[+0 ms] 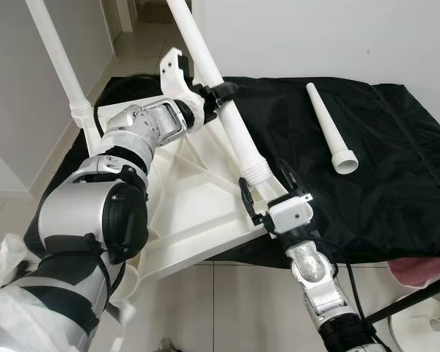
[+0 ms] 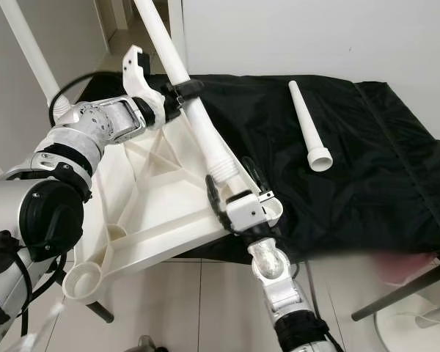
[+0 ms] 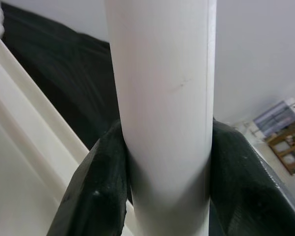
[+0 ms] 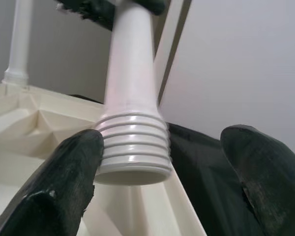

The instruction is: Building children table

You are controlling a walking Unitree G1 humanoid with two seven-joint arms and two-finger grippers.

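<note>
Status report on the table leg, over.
Left gripper shut on table leg. Right gripper open at its threaded end, above upturned tabletop. Spare leg on black cloth.

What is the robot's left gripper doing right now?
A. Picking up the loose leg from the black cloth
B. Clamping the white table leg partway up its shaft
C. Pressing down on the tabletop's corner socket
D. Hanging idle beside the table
B. The left gripper has its black fingers closed around the white table leg, above the leg's threaded end, over the overturned tabletop.

My head views are bright, evenly lit and sharp; up close, my wrist views blur softly, fingers (image 4: 64, 182) dark.
</note>
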